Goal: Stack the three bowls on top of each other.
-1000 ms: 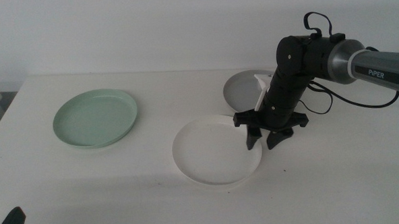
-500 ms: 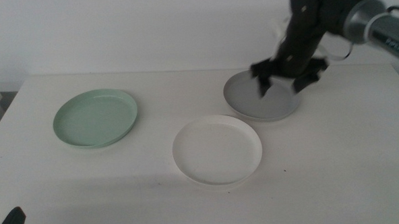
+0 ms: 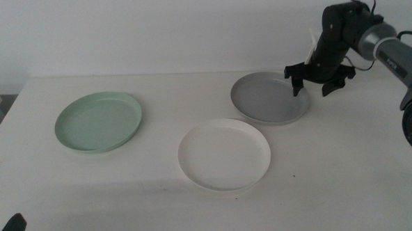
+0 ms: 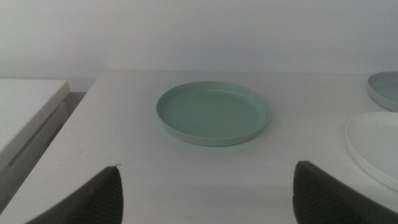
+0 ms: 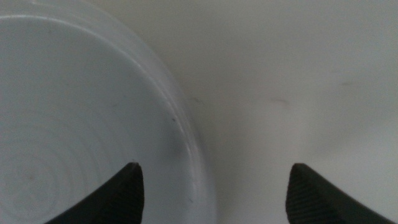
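Right claw (image 3: pixel 315 87): hangs over the far right edge of the grey bowl, its two dark jaws spread wide and pointing down; nothing is held between them. In the right wrist view one jaw stands over the bowl's inside and the other over bare counter, with the rim between them.
Left claw (image 4: pixel 208 193): waits raised above the near left corner of the counter, jaws wide apart and empty; only a dark tip shows at the bottom edge of the middle view.
Grey bowl (image 3: pixel 270 98): lies flat on the counter at the far right, right way up; its near rim sits just beside the white bowl's far rim, and whether the two touch cannot be told.
White bowl (image 3: pixel 224 155): lies flat near the middle of the counter, closer to the camera than the other two, empty.
Mint green bowl (image 3: pixel 99 121): lies flat on the left side, well apart from the white and grey bowls, directly ahead of the left claw in the left wrist view.
Counter (image 3: pixel 126 195): white surface; the three bowls lie singly on it, none stacked.
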### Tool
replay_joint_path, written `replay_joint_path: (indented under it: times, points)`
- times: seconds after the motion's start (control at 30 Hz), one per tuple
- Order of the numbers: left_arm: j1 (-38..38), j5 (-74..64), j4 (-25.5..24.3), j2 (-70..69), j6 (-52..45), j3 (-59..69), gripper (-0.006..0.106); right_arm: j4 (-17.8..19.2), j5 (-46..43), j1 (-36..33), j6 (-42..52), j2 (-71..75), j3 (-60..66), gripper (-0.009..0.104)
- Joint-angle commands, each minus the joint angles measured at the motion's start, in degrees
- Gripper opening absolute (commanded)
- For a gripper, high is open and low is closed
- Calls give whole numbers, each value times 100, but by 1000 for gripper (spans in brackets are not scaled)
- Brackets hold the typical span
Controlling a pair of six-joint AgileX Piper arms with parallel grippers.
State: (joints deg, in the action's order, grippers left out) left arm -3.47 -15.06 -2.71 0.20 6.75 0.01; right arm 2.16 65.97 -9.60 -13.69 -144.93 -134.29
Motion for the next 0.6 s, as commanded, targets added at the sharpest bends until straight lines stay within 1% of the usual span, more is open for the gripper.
replay_joint_path:
  times: [0.0, 0.07, 0.13, 0.23, 0.33, 0.43, 0.5, 0.57]
  points:
    - [14, 72, -9, -20, 12, -1, 94, -98, -140, 33, 16, -90, -76, 56]
    - [14, 72, -9, -20, 12, -1, 94, -216, -161, 33, 3, -170, -76, 54]
    - [14, 72, -9, -20, 12, -1, 94, -216, -170, 33, 3, -223, -76, 49]
    - [14, 72, -9, -20, 12, -1, 94, -216, -216, 33, 3, -237, -76, 37]
    - [14, 72, -9, -20, 12, -1, 94, -216, -338, 33, 16, -237, -76, 19]
    - [14, 72, -9, -20, 12, -1, 94, -216, -434, 33, 16, -237, -76, 6]
    - [14, 72, -9, -20, 12, -1, 94, -216, -475, 33, 50, -214, -90, -1]
    - [14, 72, -9, -20, 12, -1, 94, -216, -447, 33, 214, -152, -235, -3]
